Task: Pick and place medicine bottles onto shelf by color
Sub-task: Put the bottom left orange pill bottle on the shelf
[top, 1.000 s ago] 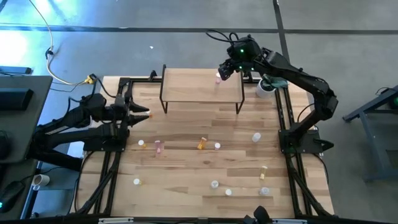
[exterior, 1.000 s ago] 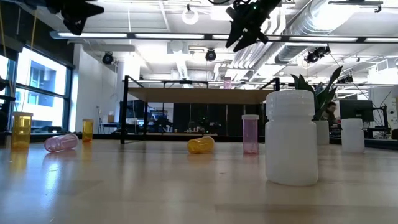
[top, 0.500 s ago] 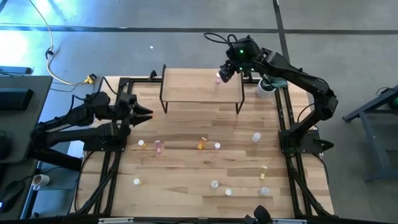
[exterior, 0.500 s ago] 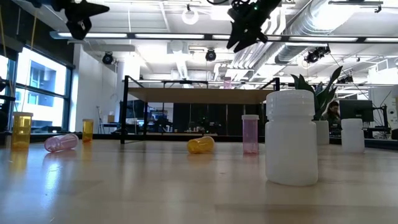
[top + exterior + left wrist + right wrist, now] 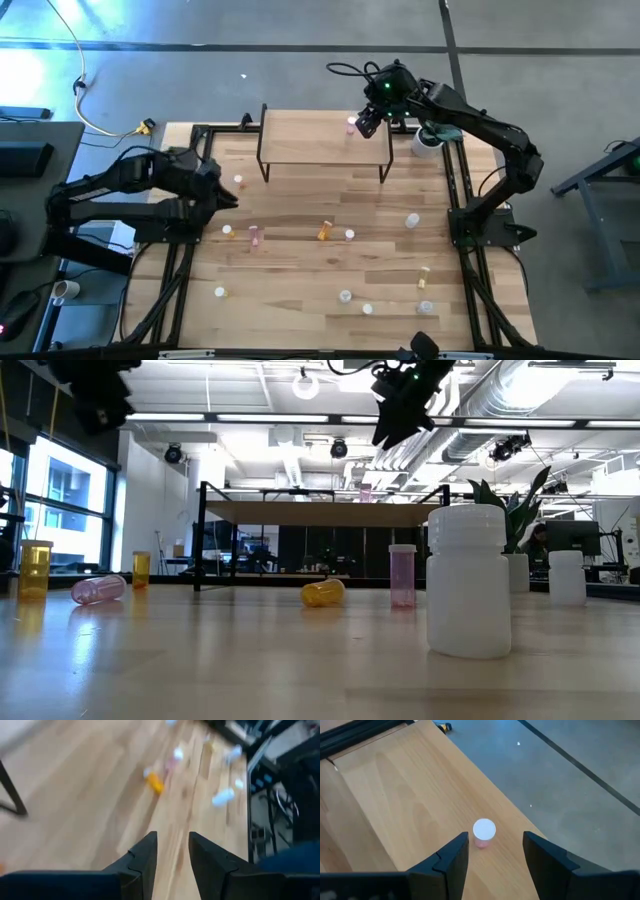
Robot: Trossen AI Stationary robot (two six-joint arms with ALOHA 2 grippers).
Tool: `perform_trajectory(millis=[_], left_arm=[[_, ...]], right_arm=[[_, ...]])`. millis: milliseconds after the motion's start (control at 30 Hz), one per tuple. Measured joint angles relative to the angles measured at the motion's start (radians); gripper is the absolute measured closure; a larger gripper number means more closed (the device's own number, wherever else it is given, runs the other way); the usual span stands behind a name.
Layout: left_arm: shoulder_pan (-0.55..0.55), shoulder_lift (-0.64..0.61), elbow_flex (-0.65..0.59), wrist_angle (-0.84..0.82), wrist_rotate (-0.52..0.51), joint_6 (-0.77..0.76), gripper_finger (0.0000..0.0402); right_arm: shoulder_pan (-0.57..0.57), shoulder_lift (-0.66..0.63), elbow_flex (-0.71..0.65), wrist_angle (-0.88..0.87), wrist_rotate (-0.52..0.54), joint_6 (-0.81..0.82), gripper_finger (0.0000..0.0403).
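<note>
Looking past the right gripper (image 5: 492, 852), its wrist view shows a pink bottle (image 5: 484, 832) standing alone near the shelf (image 5: 415, 810) edge, easy to see from above. Its fingers are partly open and empty above it. The left gripper (image 5: 171, 855), fingers slightly apart, holds nothing over the table (image 5: 300, 270), where other bottles (image 5: 325, 232) lie scattered.

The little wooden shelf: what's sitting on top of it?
One pink bottle with a white cap stands upright near the far edge of the shelf. The right pincer covers a small patch of board beside it.
</note>
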Motion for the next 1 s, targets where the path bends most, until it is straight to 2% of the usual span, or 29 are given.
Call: perform_trajectory(millis=[133, 300, 533, 767, 1000], left_arm=[[-0.093, 0.004, -0.003, -0.076, -0.011, -0.067, 0.0307], [-0.214, 0.015, -0.003, -0.117, -0.074, -0.137, 0.0316], [-0.310, 0.037, -0.004, -0.135, -0.094, -0.205, 0.0319], [-0.355, 0.070, -0.004, -0.161, -0.107, -0.189, 0.0279], [-0.384, 0.140, -0.004, -0.249, -0.241, -0.186, 0.0237]], right_arm=[[0.000, 0.000, 0.000, 0.000, 0.000, -0.007, 0.0224], [0.000, 0.000, 0.000, 0.000, 0.000, -0.022, 0.0224], [0.000, 0.000, 0.000, -0.001, 0.000, -0.025, 0.0224], [0.000, 0.000, 0.000, -0.001, 0.000, -0.026, 0.0224], [0.000, 0.000, 0.000, -0.001, 0.000, -0.026, 0.0224]])
